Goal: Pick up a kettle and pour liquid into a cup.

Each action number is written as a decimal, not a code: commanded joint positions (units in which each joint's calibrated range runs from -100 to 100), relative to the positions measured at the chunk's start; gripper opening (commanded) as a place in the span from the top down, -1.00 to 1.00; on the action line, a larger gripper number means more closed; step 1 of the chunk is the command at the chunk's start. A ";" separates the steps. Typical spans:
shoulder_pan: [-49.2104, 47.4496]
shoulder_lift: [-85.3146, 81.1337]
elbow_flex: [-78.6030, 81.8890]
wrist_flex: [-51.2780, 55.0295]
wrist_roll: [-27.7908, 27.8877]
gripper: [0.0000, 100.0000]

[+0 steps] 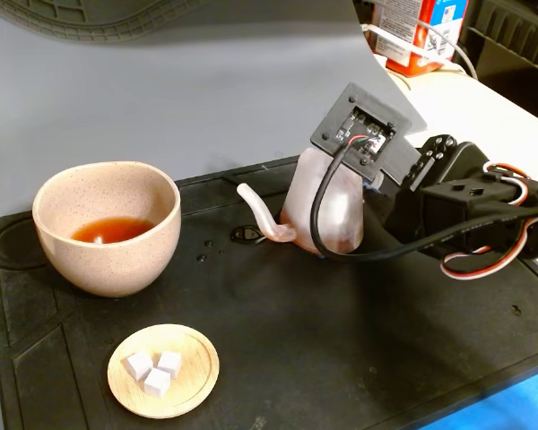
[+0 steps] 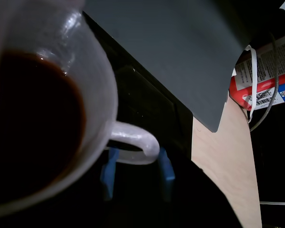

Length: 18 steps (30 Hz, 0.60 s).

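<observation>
The arm's two-finger gripper [image 2: 137, 173], its blue fingers [image 2: 109, 172] standing either side of a loop handle in the wrist view, is part open at the small translucent pinkish plastic kettle [image 1: 327, 210]. In the fixed view the gripper itself is hidden behind the black wrist-camera plate [image 1: 363, 134] and a looping black cable [image 1: 327, 210]. The kettle sits directly in front of the fingers, upright on the black rubber work mat [image 1: 341, 340], its long thin curved spout [image 1: 260, 215] pointing away from the gripper toward the left of the fixed view. Dark reddish-brown liquid [image 2: 31, 123] fills the kettle's open top in the wrist view. Beyond the spout tip, apart from it, stands the large round beige-pink speckled ceramic cup [image 1: 108, 228], with a shallow pool of the same liquid at its bottom. Nearer the camera, below the cup, a small flat wooden dish [image 1: 163, 370] holds three white cubes [image 1: 154, 369].
</observation>
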 commanded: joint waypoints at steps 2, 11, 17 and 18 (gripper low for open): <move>-0.27 -1.60 0.60 -0.86 -0.13 0.77; 2.09 -23.62 19.93 -0.17 -0.13 0.78; -0.50 -45.55 36.81 -0.26 -5.22 0.92; -0.20 -49.39 38.80 -0.26 -5.48 0.98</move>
